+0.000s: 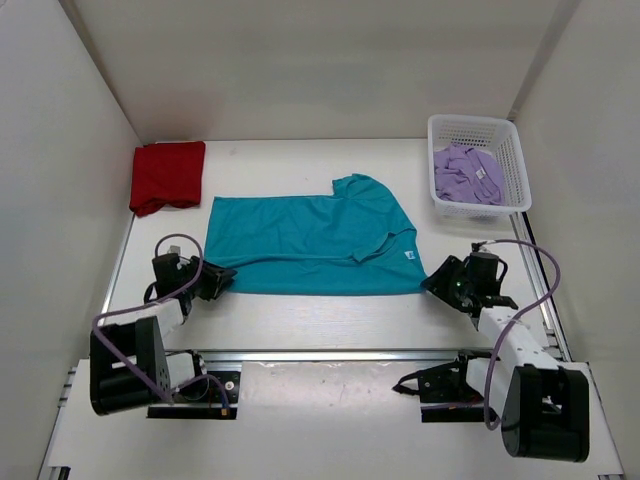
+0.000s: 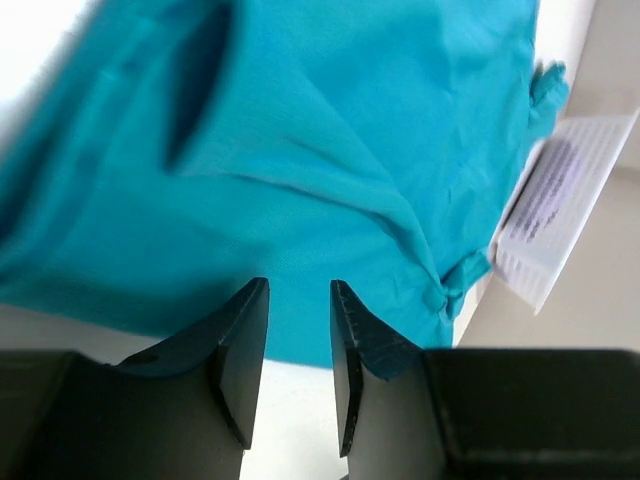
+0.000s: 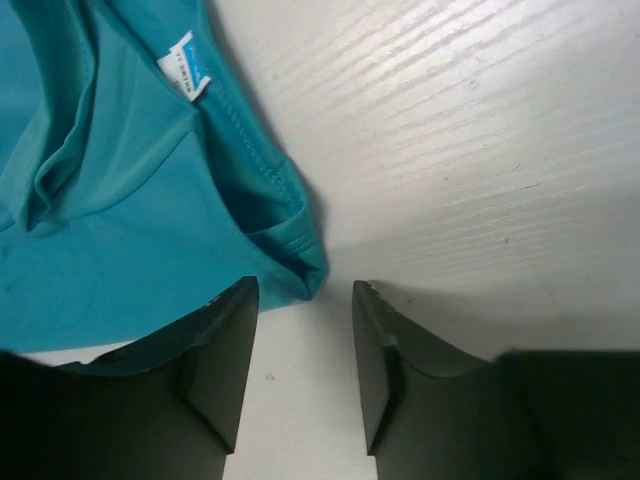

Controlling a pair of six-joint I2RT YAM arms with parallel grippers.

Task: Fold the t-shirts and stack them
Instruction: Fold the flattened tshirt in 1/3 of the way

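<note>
- Shirt one, the teal t-shirt (image 1: 310, 245), lies spread across the middle of the desk (image 1: 320, 320). It is mostly flat, and its right-hand part is rumpled around the collar.
- A small white label (image 1: 410, 254) shows near that shirt's right edge. The right wrist camera picks it up too, sewn inside the neckline.
- Over to the left hand (image 1: 222, 277): it sits low at the teal shirt's near-left corner, right against the hem.
- From its own wrist view, the left hand (image 2: 298, 290) is parted. Its dark fingers (image 2: 240, 350) stand apart with teal cloth beyond them and nothing pinched between.
- The right hand (image 1: 432, 282) is down at the near-right corner of the same shirt.
- Close up, the right hand (image 3: 304, 290) is spread too. Bare desk shows in the gap, and the shirt's stitched corner lies just beside the left-side finger, not clamped.
- Far-left corner: the dark red t-shirt (image 1: 168, 175) rests folded into a neat block, apart from the teal one.
- Far-right corner: the white lattice basket (image 1: 470, 120) holds the lavender t-shirt (image 1: 467, 175), crumpled in a heap inside it.
</note>
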